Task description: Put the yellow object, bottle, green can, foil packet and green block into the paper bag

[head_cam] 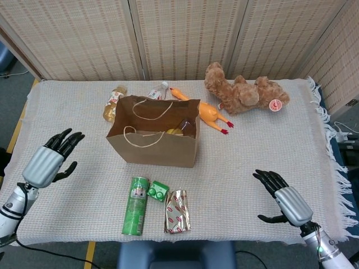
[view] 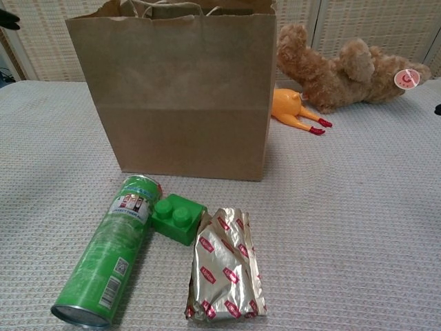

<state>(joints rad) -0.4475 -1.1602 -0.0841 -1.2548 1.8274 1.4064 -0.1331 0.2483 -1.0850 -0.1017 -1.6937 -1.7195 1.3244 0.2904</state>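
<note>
The brown paper bag [head_cam: 157, 150] [view: 182, 96] stands open at the table's middle, with a yellow object [head_cam: 175, 132] showing inside it. In front of it lie the green can [head_cam: 134, 205] [view: 107, 258], the green block [head_cam: 159, 191] [view: 178, 218] and the foil packet [head_cam: 178, 211] [view: 225, 265]. Two bottles [head_cam: 112, 102] [head_cam: 157, 92] lie behind the bag. My left hand [head_cam: 49, 161] hovers open at the table's left edge, well away from the bag. My right hand [head_cam: 283, 199] is open at the front right, holding nothing.
A brown teddy bear [head_cam: 244, 92] [view: 344, 69] lies at the back right. An orange rubber chicken [head_cam: 205, 112] [view: 293, 110] lies just right of the bag. A woven screen stands behind the table.
</note>
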